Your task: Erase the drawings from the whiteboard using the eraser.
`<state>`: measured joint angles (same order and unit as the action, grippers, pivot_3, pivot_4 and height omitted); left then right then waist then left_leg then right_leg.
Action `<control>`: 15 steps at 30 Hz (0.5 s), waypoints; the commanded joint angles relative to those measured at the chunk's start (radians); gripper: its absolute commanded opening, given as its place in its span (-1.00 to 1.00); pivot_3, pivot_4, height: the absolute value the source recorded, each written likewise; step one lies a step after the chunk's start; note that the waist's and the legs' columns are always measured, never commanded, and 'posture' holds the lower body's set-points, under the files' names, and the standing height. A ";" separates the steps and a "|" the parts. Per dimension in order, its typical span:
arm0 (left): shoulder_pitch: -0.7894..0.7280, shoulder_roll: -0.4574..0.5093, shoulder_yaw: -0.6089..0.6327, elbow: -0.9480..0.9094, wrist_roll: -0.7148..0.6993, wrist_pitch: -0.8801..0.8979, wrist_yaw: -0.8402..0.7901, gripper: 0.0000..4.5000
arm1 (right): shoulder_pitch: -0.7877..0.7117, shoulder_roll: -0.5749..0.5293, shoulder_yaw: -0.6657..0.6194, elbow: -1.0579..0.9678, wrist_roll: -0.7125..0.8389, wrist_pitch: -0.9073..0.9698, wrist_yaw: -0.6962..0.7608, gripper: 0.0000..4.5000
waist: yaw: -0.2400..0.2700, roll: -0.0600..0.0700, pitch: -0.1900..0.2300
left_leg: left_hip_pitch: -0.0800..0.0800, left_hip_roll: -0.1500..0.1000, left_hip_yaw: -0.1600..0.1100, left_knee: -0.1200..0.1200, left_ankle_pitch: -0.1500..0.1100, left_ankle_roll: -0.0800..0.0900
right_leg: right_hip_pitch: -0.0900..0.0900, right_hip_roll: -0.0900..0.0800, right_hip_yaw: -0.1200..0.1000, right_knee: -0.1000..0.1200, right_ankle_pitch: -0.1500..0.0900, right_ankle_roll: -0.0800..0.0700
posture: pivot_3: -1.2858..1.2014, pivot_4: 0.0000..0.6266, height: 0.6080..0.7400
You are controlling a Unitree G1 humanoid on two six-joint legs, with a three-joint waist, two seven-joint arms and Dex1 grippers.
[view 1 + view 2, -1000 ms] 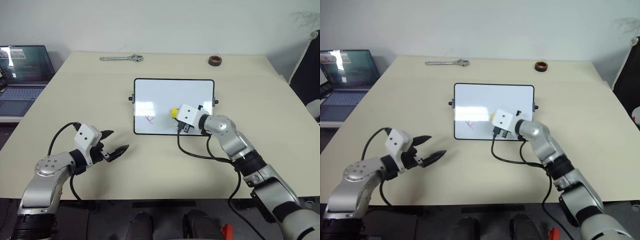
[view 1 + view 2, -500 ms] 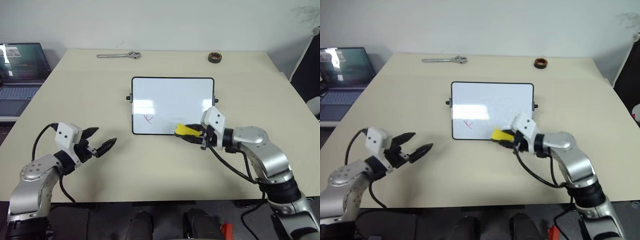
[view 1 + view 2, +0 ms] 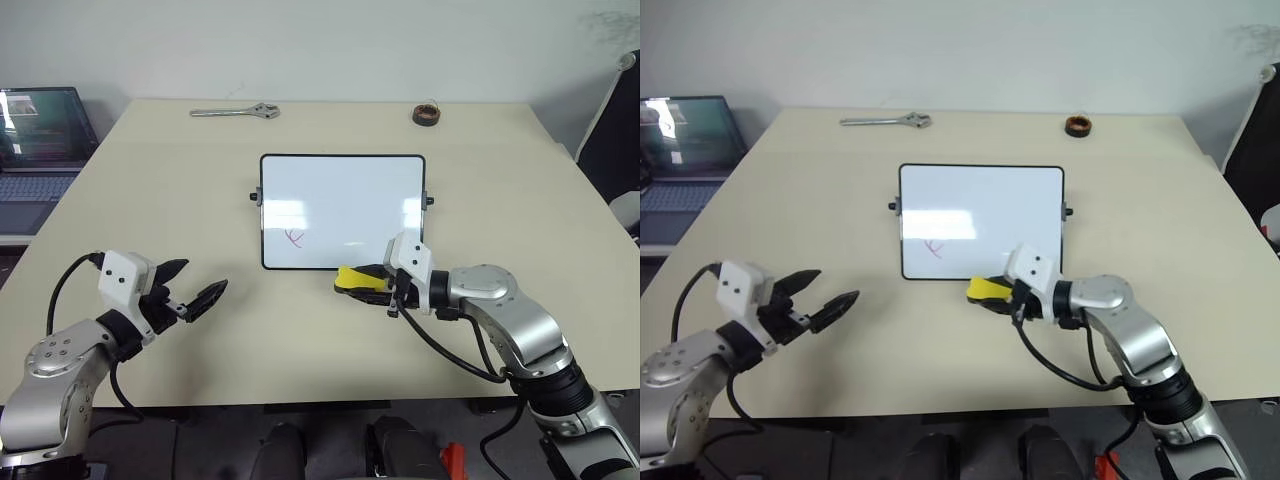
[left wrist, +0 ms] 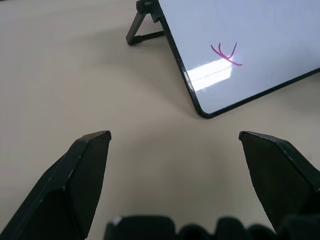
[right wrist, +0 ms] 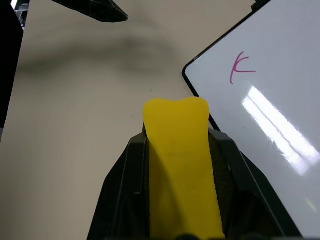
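Gripping the yellow eraser point(image 3: 352, 279) tightly between its two black fingers, the right gripper point(image 3: 375, 284) sits just off the near edge of the whiteboard point(image 3: 342, 208), over the bare table point(image 3: 480, 180). One small red drawing point(image 3: 295, 238) shows on the board's lower left part, apart from the eraser. The left gripper point(image 3: 190, 290) hovers well to the board's left with its fingers spread wide and nothing between them. A wrench point(image 3: 229, 112) and a small brown roll point(image 3: 427, 114) lie along the table's far edge, with a laptop point(image 3: 38, 140) off its left side.

No readable text, label or number appears on anything in view.
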<state>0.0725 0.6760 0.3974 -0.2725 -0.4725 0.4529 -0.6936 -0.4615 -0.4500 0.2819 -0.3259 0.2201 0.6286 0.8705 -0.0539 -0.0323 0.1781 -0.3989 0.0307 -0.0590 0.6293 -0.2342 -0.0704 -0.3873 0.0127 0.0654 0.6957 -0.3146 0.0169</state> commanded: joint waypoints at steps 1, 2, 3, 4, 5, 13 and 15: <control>-0.003 0.014 0.024 -0.044 -0.014 0.001 0.004 1.00 | -0.087 0.045 0.010 0.078 -0.061 -0.089 -0.071 -0.47 | 0.000 0.000 0.000 | 0.000 0.000 0.000 0.000 0.000 0.000 | 0.000 0.000 0.000 0.000 0.000 0.000 | 0.03 -0.52 1.00; -0.004 0.017 0.022 -0.043 -0.012 0.001 0.002 1.00 | -0.113 0.060 0.016 0.113 -0.087 -0.116 -0.098 -0.47 | -0.002 0.000 0.000 | 0.000 0.000 0.000 0.000 0.000 0.000 | 0.000 0.000 0.000 0.000 0.000 0.000 | 0.03 -0.52 1.00; -0.005 0.019 0.020 -0.043 -0.011 0.001 0.001 1.00 | -0.129 0.070 0.020 0.137 -0.104 -0.134 -0.113 -0.47 | -0.003 0.000 0.000 | 0.000 -0.001 0.001 0.000 0.000 0.000 | 0.000 0.000 0.000 0.000 0.000 0.000 | 0.03 -0.52 1.00; -0.008 0.025 0.014 -0.038 -0.003 -0.004 -0.006 1.00 | -0.159 0.082 0.037 0.179 -0.141 -0.172 -0.133 -0.47 | -0.003 0.000 0.000 | 0.001 -0.001 0.001 0.000 0.000 0.000 | 0.000 0.001 0.001 0.001 0.000 0.000 | 0.03 -0.52 1.00; -0.012 0.031 0.005 -0.032 0.004 -0.010 -0.014 1.00 | -0.191 0.100 0.057 0.226 -0.176 -0.209 -0.152 -0.47 | -0.003 0.000 0.000 | 0.001 -0.001 0.001 0.000 0.000 0.000 | 0.000 0.001 0.000 0.001 0.000 0.000 | 0.03 -0.52 1.00; -0.107 0.062 -0.045 0.034 0.010 -0.003 -0.059 1.00 | -0.466 0.314 0.167 0.794 -0.407 -0.556 -0.360 -0.47 | -0.005 0.000 0.000 | 0.000 0.000 0.002 0.000 0.000 -0.001 | -0.002 0.001 0.001 0.001 0.000 -0.001 | 0.03 -0.52 1.00; -0.111 0.069 -0.051 0.041 0.012 -0.004 -0.068 1.00 | -0.505 0.337 0.173 0.891 -0.434 -0.619 -0.383 -0.47 | -0.003 0.000 0.000 | -0.001 0.000 0.002 0.000 0.000 -0.001 | -0.002 0.000 0.001 0.000 0.000 -0.001 | 0.03 -0.52 1.00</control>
<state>-0.0300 0.7255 0.3394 -0.2231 -0.4618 0.4544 -0.7520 -0.9330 -0.1222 0.4567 0.5240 -0.1880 0.0762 0.5141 -0.0567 -0.0324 0.1782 -0.3996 0.0310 -0.0571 0.6291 -0.2345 -0.0712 -0.3890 0.0121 0.0660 0.6958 -0.3143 0.0164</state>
